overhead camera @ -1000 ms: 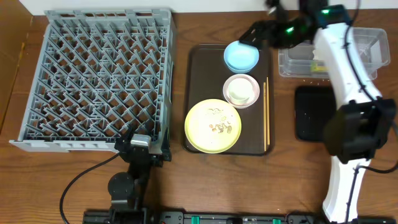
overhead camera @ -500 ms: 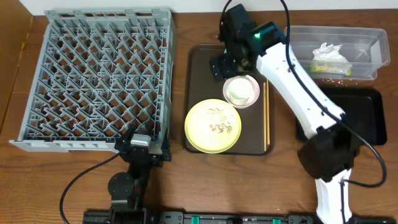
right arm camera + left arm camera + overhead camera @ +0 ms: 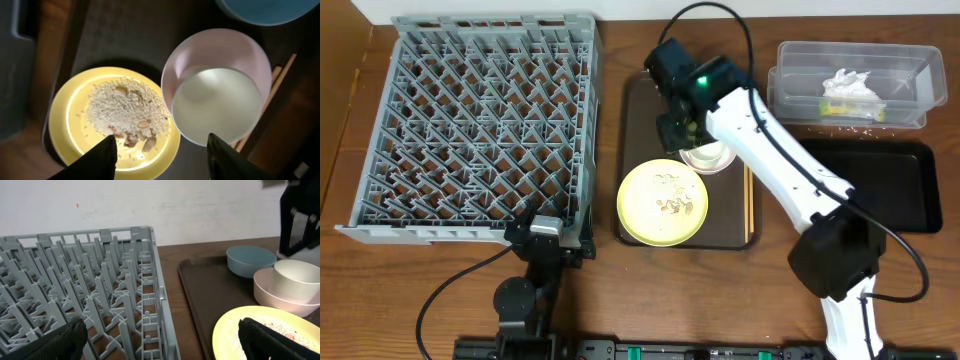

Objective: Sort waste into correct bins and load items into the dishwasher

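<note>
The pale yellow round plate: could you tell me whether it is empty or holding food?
Holding food: pale beige rice-like crumbs lie heaped on the pale yellow round plate.

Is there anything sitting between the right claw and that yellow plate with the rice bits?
Nothing visible. The right gripper hangs open above the cup beside the yellow plate, with only air between them. The cup, nested in its small bowl, sits beside the plate, not on it.

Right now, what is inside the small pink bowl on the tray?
A small pale cup stands inside the small pink bowl, and the cup looks empty. The bowl's bottom under the cup is covered, so I cannot see it.
</note>
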Robot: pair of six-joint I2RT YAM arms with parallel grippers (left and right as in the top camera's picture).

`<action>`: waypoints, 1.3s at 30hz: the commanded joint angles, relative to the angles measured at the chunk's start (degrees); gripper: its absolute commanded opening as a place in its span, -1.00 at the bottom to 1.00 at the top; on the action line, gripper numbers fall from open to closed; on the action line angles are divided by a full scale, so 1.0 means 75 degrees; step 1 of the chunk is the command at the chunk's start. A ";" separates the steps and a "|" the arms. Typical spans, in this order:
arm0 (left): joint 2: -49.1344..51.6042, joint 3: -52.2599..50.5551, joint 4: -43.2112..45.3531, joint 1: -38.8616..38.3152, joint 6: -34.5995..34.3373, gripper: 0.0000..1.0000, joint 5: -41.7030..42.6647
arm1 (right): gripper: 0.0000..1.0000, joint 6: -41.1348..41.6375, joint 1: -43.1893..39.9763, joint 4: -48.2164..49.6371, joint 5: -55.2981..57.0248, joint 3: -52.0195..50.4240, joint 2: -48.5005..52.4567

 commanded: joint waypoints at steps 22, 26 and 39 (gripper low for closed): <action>-0.0050 -0.0169 -0.0192 -0.0023 0.0076 0.95 0.0184 | -0.89 0.0283 0.0035 0.2060 0.0711 -0.1848 0.0149; -0.0050 -0.0169 -0.0192 -0.0023 0.0076 0.96 0.0184 | -0.98 0.0283 -0.0003 0.1647 0.0708 -0.1472 0.0105; -0.0050 -0.0169 -0.0192 -0.0023 0.0076 0.96 0.0184 | -0.97 0.0309 -0.0274 -0.0440 0.0385 0.0816 0.0093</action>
